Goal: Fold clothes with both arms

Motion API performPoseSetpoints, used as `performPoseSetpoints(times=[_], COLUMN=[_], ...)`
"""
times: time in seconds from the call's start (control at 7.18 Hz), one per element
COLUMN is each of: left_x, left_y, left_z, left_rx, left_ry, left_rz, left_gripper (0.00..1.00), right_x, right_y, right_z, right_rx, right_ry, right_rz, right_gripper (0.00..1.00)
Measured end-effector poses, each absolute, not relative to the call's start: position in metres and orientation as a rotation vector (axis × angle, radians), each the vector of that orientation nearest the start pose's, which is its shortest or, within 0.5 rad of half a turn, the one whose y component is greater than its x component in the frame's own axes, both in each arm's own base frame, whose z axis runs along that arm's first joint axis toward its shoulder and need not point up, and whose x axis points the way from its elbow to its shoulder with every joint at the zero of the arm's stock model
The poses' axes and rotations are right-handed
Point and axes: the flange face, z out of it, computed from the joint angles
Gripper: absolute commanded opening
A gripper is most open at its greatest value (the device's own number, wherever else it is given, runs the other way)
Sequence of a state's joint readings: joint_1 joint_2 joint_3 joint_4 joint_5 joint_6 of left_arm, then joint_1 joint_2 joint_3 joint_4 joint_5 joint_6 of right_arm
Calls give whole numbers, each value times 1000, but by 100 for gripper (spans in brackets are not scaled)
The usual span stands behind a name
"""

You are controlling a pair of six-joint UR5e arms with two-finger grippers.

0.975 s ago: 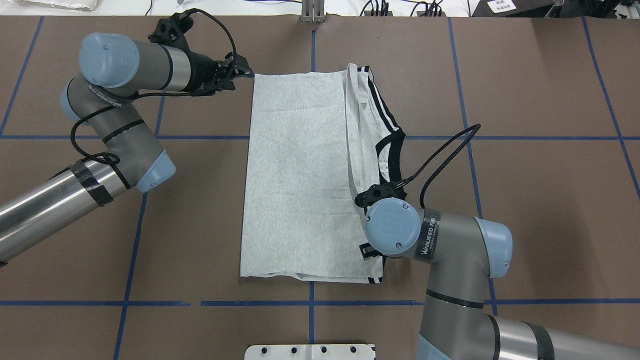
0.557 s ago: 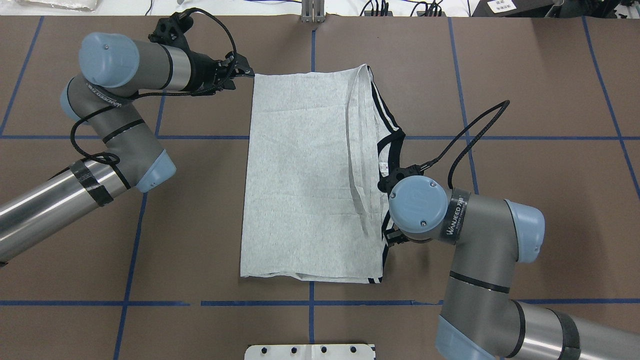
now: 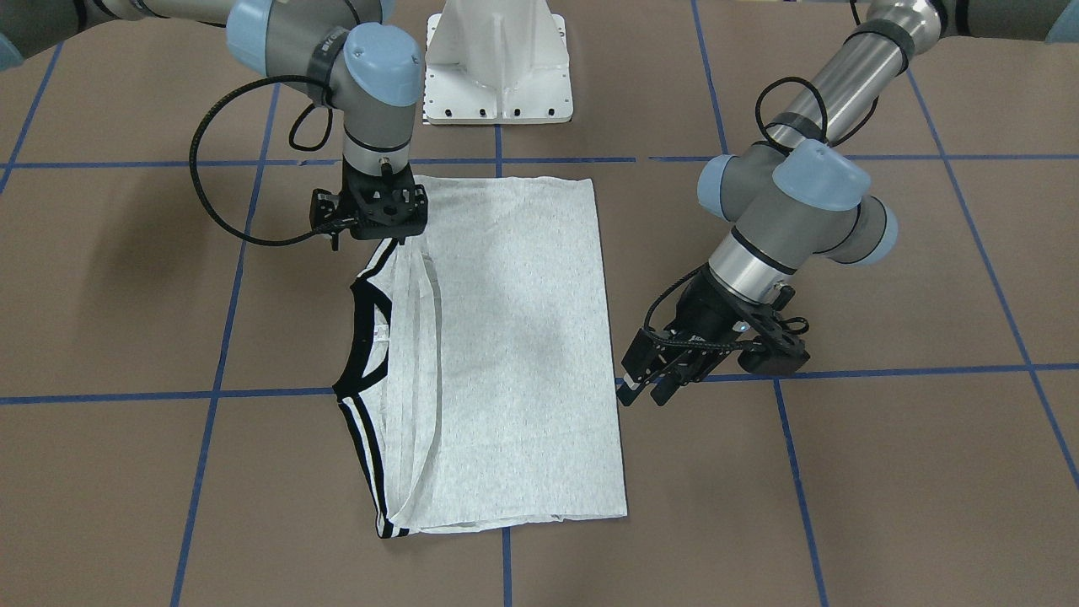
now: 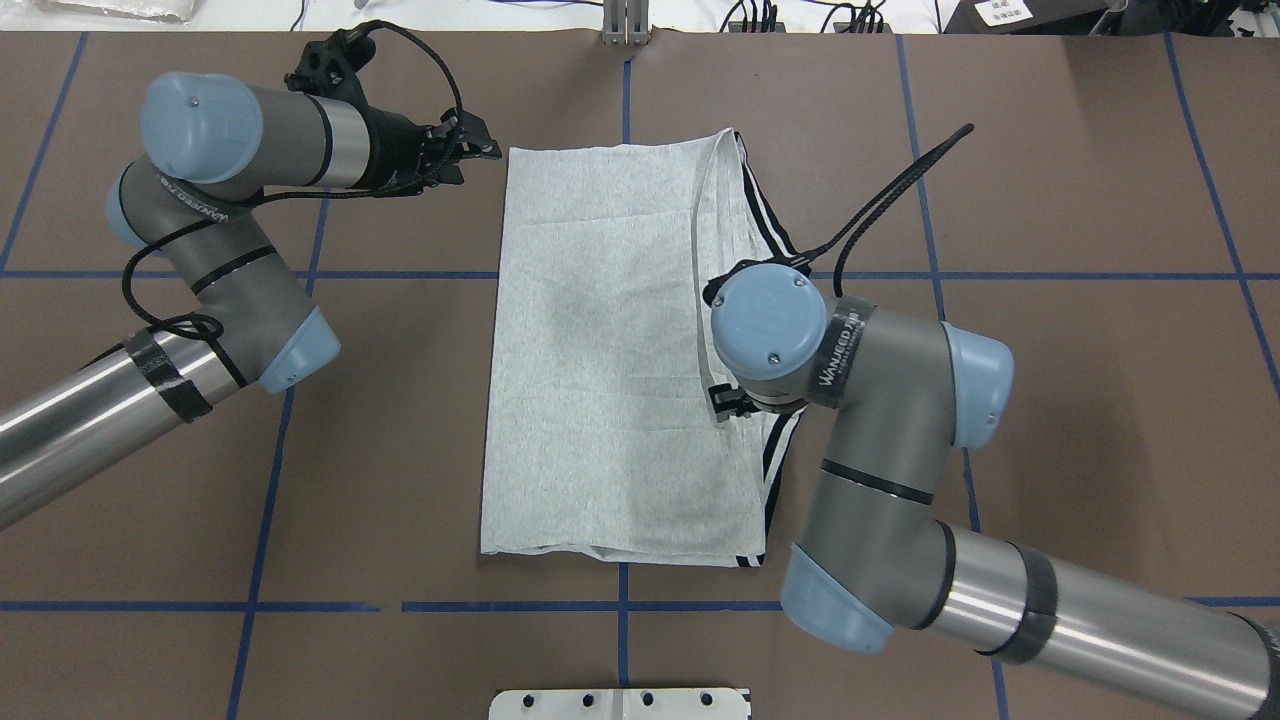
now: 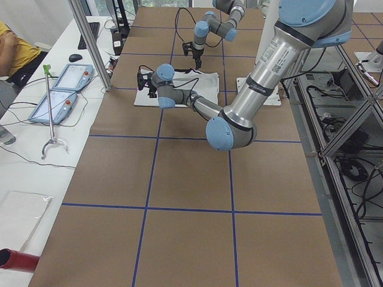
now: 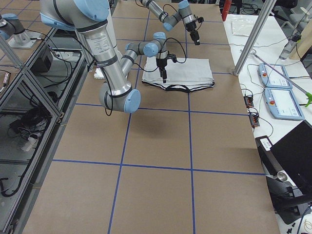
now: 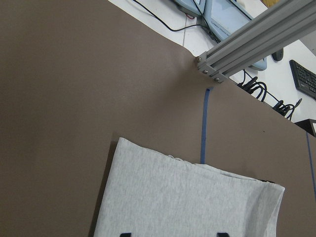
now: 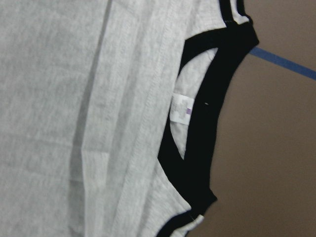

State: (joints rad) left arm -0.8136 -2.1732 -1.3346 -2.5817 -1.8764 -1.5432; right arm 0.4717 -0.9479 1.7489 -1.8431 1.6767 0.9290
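Observation:
The grey T-shirt point(image 4: 600, 350) lies flat, folded into a long rectangle; its print is hidden. Its black collar point(image 4: 792, 268) and striped shoulders are along the right edge, also seen in the front view point(image 3: 358, 337) and the right wrist view point(image 8: 212, 123). My left gripper point(image 4: 482, 148) is open and empty, just off the shirt's far left corner; its spread fingertips point(image 7: 126, 233) frame the cloth point(image 7: 187, 202). My right gripper point(image 3: 392, 240) points straight down over the folded flap beside the collar; my wrist hides it from overhead, but it is open.
The white pedestal base point(image 3: 497, 59) stands at the table's near edge. An aluminium post point(image 7: 247, 39) rises at the far edge. Blue tape lines point(image 4: 270, 430) grid the brown table. Teach pendants point(image 5: 66, 89) and a seated operator point(image 5: 12, 48) are beyond the far edge.
My right arm has swung out to the right, then away from the base to beside the collar. The folded flap has settled flatter. My left gripper has drawn back slightly from the shirt's corner.

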Motion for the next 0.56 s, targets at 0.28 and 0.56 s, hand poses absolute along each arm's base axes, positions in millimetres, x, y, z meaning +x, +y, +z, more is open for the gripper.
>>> performPoseSetpoints(times=[0.28, 0.56], left_x=[413, 412], left_y=[-585, -582], left_z=[297, 294], left_rx=[321, 321], left_ry=[1367, 1374], left_rz=[-438, -434], left_gripper=[66, 67], right_x=[-563, -572], right_y=[-442, -472], right_z=[256, 264], right_rx=[203, 218], right_ry=[-510, -514], right_rz=[-173, -155], right_gripper=[100, 100])
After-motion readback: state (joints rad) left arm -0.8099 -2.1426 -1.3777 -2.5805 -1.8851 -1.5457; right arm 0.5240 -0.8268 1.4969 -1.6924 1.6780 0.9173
